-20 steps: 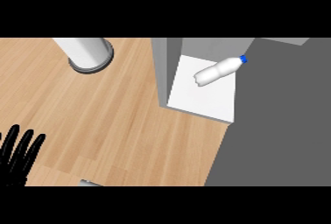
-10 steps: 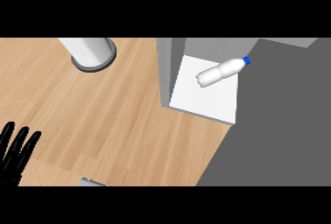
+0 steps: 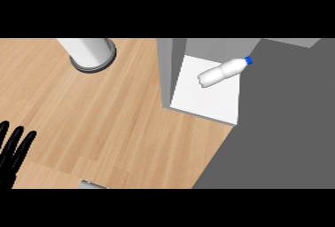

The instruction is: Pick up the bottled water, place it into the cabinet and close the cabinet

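- The left robot hand (image 3: pixel 14 153) shows at the lower left edge of the head view, black fingers straight and spread, pointing up, holding nothing.
- It rests over the wooden bench (image 3: pixel 98 115), whose pale planks fill the left and centre of the view.
- A grey-and-white cylinder (image 3: pixel 88 52) stands upright on the bench near the top, well apart from the robot hand.
- The bottled water (image 3: pixel 222 72) lies on its side, blue cap pointing up and to the right, on the white floor of the open cabinet (image 3: pixel 206 99) at upper right.
- The bottle is far from the robot hand, diagonally across the bench, up and to the right.
- The right robot hand does not show.
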